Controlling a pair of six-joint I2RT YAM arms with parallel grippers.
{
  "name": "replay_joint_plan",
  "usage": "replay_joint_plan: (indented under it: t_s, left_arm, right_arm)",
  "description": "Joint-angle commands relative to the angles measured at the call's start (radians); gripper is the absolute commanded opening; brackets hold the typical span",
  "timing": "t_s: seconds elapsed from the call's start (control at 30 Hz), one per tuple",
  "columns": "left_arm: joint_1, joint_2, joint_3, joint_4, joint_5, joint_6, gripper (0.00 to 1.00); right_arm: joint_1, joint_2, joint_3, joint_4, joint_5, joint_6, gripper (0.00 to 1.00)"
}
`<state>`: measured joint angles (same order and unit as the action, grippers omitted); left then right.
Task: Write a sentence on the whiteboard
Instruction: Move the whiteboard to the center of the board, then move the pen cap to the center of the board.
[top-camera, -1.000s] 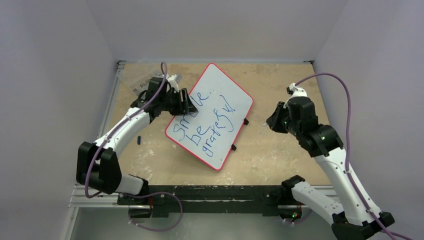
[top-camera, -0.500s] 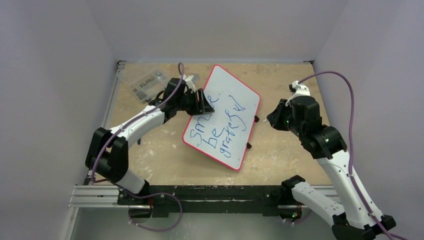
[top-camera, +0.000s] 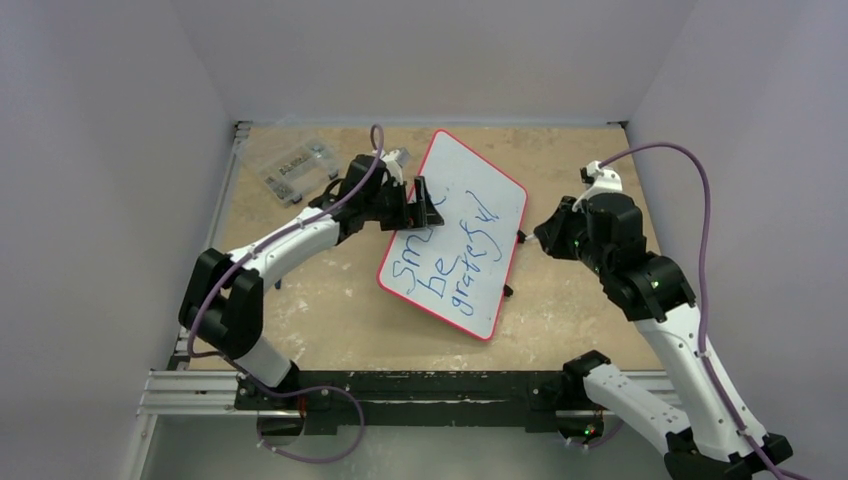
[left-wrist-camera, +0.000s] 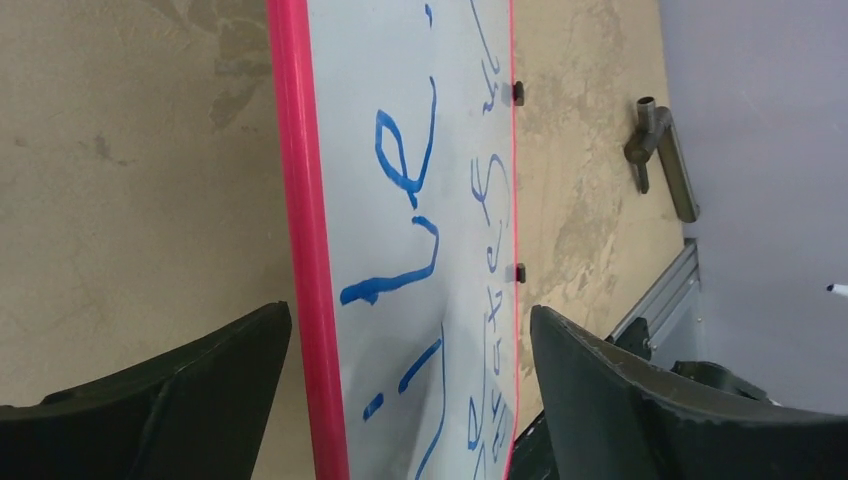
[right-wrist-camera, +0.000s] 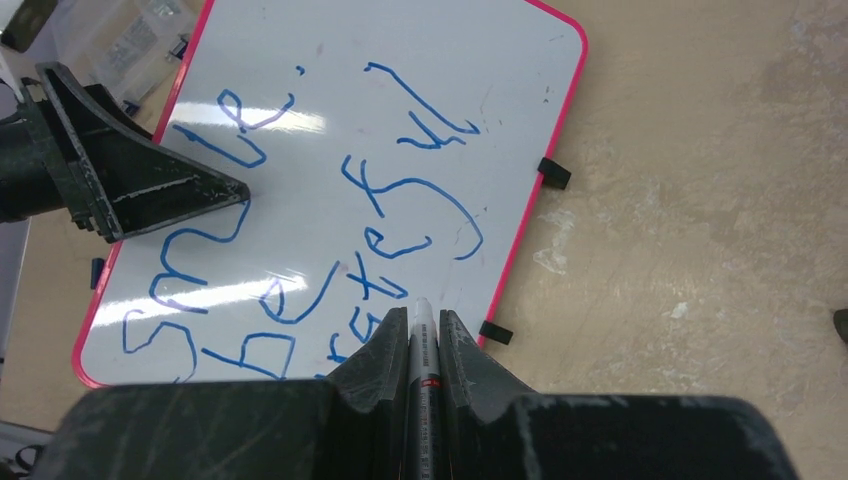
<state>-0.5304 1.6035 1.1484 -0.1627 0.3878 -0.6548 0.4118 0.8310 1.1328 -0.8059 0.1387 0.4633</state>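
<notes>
A red-rimmed whiteboard (top-camera: 470, 190) lies flat and askew at the middle of the desk (top-camera: 570, 310), one corner pointing to the far wall. The sentence (top-camera: 445, 258), "smile be grateful" in blue handwriting, runs across it in three slanted lines. Two small black feet (right-wrist-camera: 553, 172) stick out from the board's right rim.

The left claw (top-camera: 413, 205) reaches in from the left over the board's far left edge, its two fingers set wide apart and gripping nothing. In the wrist view the red rim and the end of "smile" show between them; from above, the claw hides the middle of that word.

The right claw (right-wrist-camera: 422, 318) hangs at the board's right side, closed tight on a white marker (right-wrist-camera: 423, 345). The marker's tip points at the board near the word "grateful", close to the right rim; whether it touches the surface cannot be told.

A clear plastic box (top-camera: 297, 170) sits at the far left of the desk, apart from the board.
</notes>
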Motion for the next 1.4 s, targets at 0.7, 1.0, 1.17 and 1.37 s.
replay_joint_plan:
  t_s: [0.7, 1.0, 1.17, 1.37]
  left_arm:
    - [0.149, -0.465, 0.189, -0.555, -0.127, 0.356, 1.00]
    - [0.230, -0.718, 0.018, -0.670, -0.371, 0.418, 1.00]
    - [0.231, -0.811, -0.092, -0.634, -0.342, 0.394, 1.00]
    - [0.231, -0.857, -0.135, -0.592, -0.142, 0.373, 0.96]
  right_arm:
    - [-0.003, 0.041, 0.235, -0.029, 0.054, -0.086, 0.00]
    - [-0.001, 0.081, 0.167, 0.094, -0.027, -0.044, 0.00]
    - [-0.002, 0.024, -0.001, 0.259, -0.116, 0.056, 0.00]
    - [-0.002, -0.005, -0.125, 0.437, -0.243, 0.148, 0.00]
